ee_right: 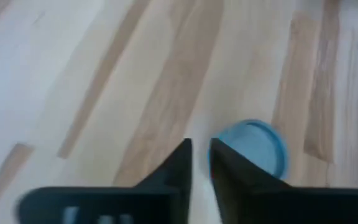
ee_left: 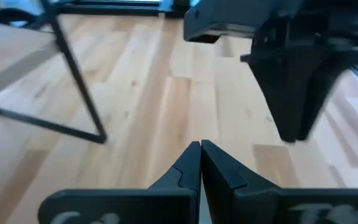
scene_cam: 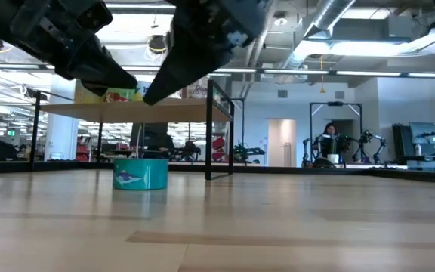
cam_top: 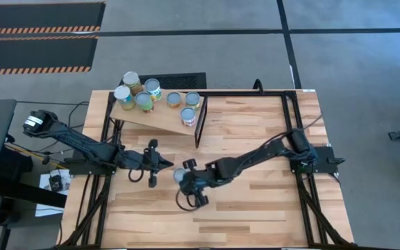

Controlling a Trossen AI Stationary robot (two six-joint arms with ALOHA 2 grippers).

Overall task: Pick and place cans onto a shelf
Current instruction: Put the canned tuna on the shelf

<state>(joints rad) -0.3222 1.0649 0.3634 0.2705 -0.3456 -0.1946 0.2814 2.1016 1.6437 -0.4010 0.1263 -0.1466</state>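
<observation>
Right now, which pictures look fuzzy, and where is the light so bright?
Right wrist view: smeared, the blue can and table planks soft. Left wrist view: the right arm blurry, the shut left gripper sharper. Low view: ceiling lights glare, both arms dark silhouettes. High view: evenly lit.

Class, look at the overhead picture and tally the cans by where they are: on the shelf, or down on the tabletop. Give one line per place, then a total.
Cans on the shelf: 7, starting with the can at the back corner
Cans on the tabletop: 1, the teal can beneath the right gripper
Total: 8
</observation>
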